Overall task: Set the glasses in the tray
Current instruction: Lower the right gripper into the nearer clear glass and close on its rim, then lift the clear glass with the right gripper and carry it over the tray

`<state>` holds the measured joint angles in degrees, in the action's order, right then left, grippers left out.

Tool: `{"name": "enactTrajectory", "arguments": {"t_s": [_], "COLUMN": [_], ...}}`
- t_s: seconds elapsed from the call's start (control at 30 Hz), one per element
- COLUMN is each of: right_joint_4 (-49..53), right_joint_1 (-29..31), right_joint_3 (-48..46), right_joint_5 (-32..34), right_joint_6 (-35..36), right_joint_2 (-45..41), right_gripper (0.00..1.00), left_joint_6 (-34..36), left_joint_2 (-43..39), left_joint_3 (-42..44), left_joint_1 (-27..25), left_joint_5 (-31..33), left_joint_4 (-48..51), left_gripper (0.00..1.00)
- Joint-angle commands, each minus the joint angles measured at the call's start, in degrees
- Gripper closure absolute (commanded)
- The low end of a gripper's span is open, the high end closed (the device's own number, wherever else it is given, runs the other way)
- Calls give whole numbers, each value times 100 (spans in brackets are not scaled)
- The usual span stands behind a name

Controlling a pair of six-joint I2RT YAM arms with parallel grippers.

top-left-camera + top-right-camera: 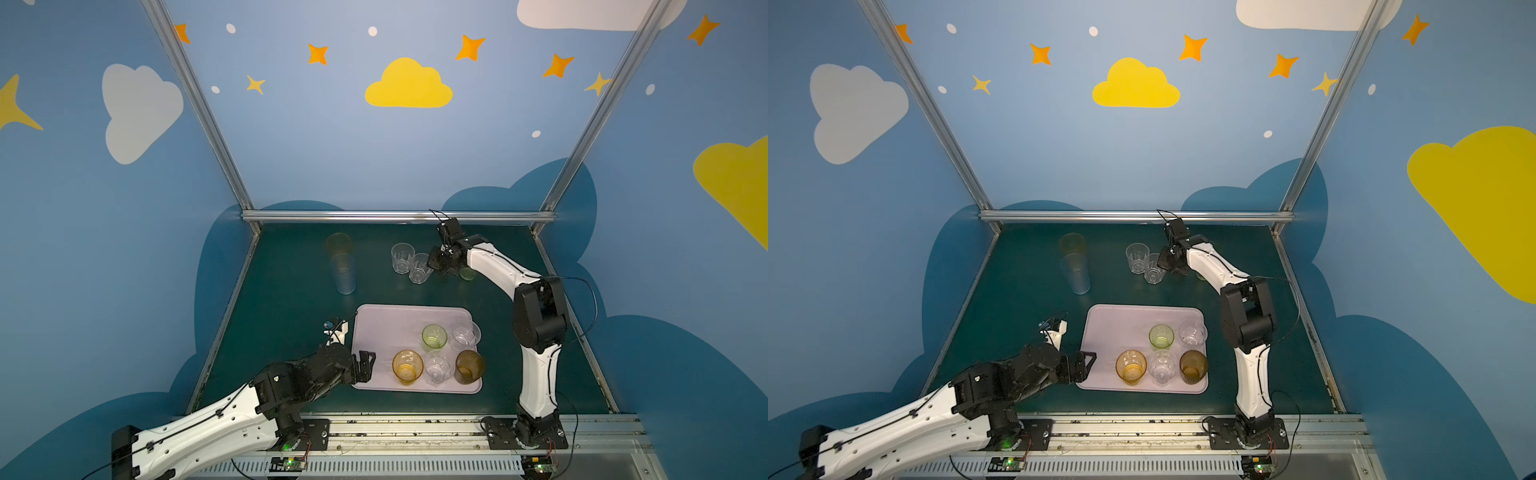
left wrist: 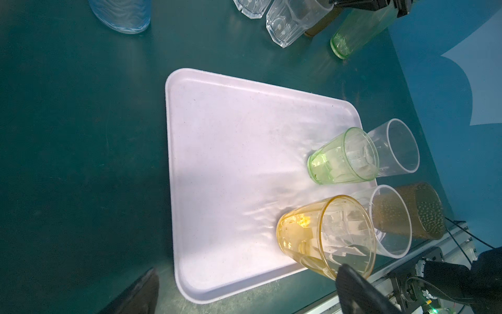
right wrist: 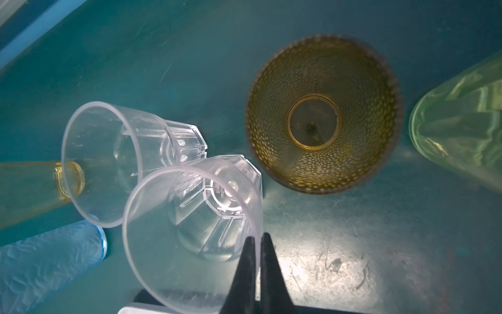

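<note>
Glasses (image 1: 408, 367): five on tray (image 1: 382, 328), six outside; right gripper (image 3: 258, 237) pinches clear glass (image 3: 190, 231), left gripper (image 1: 366, 365) spread

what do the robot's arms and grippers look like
The left arm and right arm have white shells on the links, black joints and thin black cables running along and looping off them. The left gripper and right gripper are black, with tapering fingers.
</note>
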<state>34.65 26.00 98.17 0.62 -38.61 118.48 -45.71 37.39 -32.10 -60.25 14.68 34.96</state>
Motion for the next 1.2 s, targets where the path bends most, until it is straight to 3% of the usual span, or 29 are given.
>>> {"name": "enactTrajectory", "arguments": {"t_s": [0.0, 0.5, 0.67, 1.17], "right_joint_4": [235, 225, -302, -202], "right_joint_1": [64, 163, 196, 399], "right_joint_3": [-216, -517, -1202, -2051], "right_joint_5": [42, 87, 43, -168], "right_joint_6": [83, 170, 91, 91], "right_joint_2": [-84, -577, -1208, -2645], "right_gripper": [97, 100, 100, 100], "left_joint_6": [0, -78, -88, 10], "left_joint_2": [-21, -74, -208, -574], "left_joint_3": [37, 10, 62, 132], "left_joint_1": [31, 31, 27, 28], "left_joint_5": [9, -95, -105, -214], "left_joint_4": [-33, -24, 24, -76], "left_gripper": [0, 0, 0, 0]}}
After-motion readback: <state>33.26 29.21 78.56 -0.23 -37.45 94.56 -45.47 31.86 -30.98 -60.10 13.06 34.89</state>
